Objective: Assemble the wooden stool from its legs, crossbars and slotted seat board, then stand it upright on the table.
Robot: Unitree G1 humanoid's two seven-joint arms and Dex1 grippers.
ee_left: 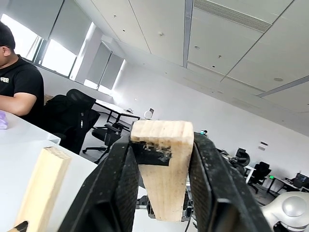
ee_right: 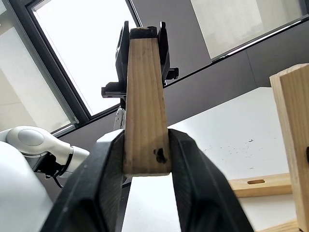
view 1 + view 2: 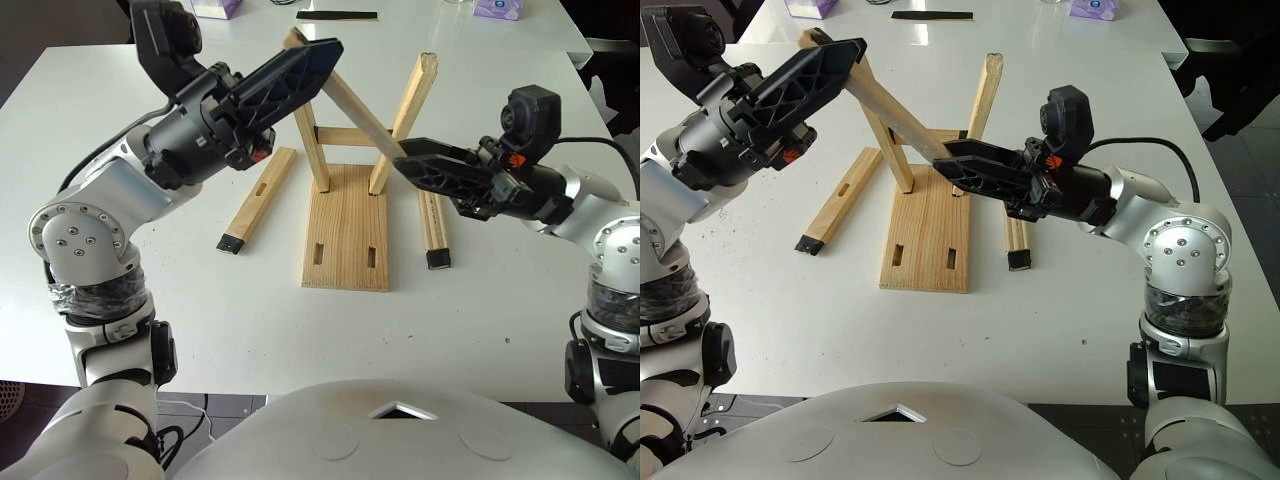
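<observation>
Twice gripping one crossbar, slanted over board's far end: left claw clamped on its top, right claw clamped lower down. Could knock standing legs off board if swung sideways; could jam if pulled unevenly.

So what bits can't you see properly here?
Lower end of the held crossbar: head views, the right gripper covers it.
Top of the left standing leg: head views, behind the left gripper and held crossbar.
Far end of the right flat leg: head views, under the right gripper.
</observation>
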